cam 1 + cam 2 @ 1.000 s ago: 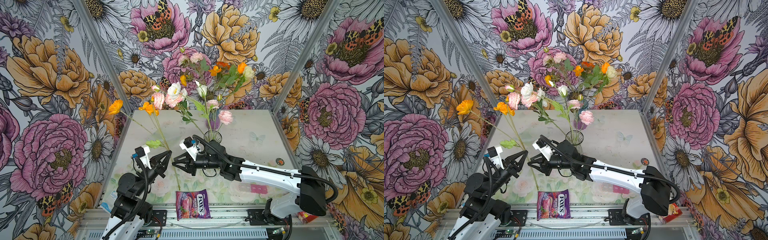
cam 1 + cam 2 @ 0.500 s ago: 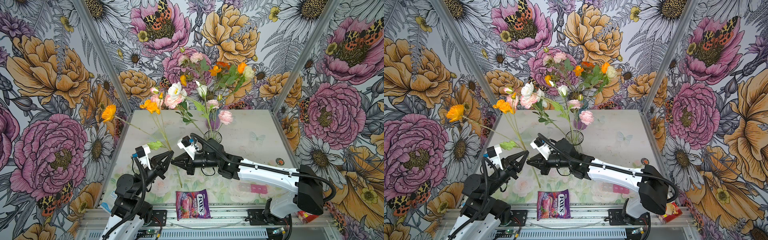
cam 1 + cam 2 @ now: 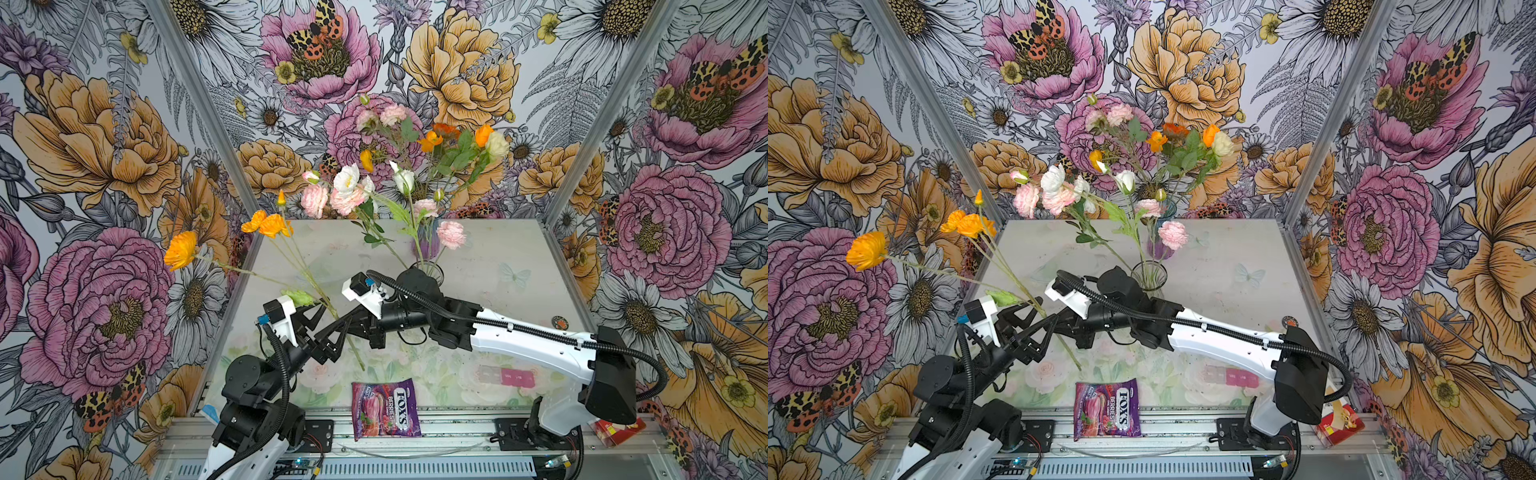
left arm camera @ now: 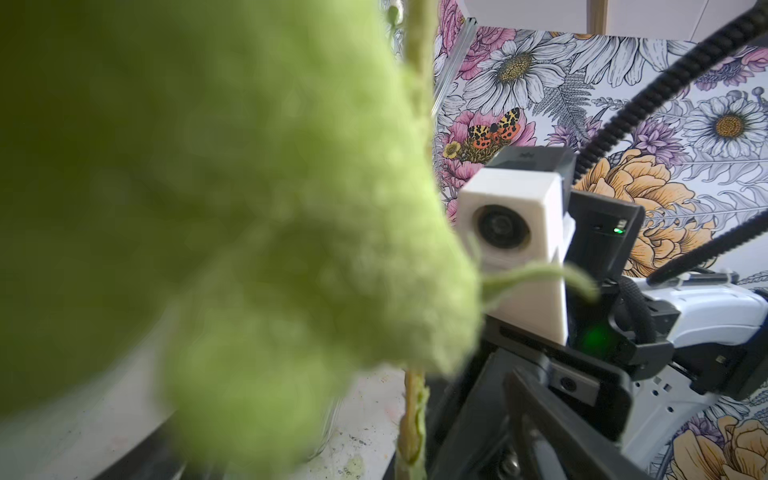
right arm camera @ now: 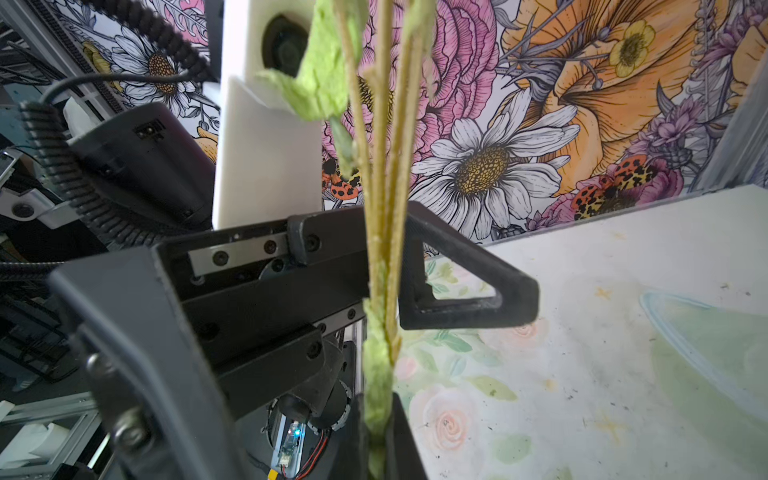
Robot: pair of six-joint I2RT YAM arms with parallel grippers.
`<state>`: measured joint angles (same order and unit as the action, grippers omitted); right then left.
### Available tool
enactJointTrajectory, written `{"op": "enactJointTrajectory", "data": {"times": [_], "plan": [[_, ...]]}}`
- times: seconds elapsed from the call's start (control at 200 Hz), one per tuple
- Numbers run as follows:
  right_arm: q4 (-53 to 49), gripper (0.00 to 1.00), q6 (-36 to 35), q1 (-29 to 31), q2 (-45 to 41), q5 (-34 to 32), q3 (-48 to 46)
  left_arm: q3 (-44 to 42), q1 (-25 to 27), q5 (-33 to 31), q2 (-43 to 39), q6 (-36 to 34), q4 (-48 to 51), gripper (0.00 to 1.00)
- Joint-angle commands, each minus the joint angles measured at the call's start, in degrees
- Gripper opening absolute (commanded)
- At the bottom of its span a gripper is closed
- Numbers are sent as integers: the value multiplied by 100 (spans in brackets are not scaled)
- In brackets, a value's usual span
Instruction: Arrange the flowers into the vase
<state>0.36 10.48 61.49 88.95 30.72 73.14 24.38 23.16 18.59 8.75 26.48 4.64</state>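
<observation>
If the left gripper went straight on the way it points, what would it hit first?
The left gripper would likely meet the poppy stems between its open jaws, then the right gripper.

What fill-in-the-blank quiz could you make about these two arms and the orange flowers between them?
1. The right arm has its jaws ___ on the stems of the orange poppies.
2. The left arm has its jaws spread ___, gripping nothing.
3. The candy bag near the arms' bases is printed with the name ___.

Missing words: shut; open; FOX'S.
</observation>
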Motion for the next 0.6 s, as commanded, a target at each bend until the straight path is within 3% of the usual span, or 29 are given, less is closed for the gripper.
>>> {"op": "enactJointTrajectory", "data": {"times": [0.0, 0.155, 0.315, 0.59], "plan": [[-115, 0, -576, -38, -302, -242, 171, 60, 66, 493, 30, -150, -170, 99], [-58, 0, -978, -236, -764, -592, 132, 154, 75, 1092, 239, -218, -492, 99], [423, 0, -1399, -387, -1499, -1177, -271, 313, 97, 1155, 478, -485, -551, 99], [1480, 0, -1202, -1003, -2868, -2798, -1590, 788, 189, 1488, 1696, -963, -542, 99]]}}
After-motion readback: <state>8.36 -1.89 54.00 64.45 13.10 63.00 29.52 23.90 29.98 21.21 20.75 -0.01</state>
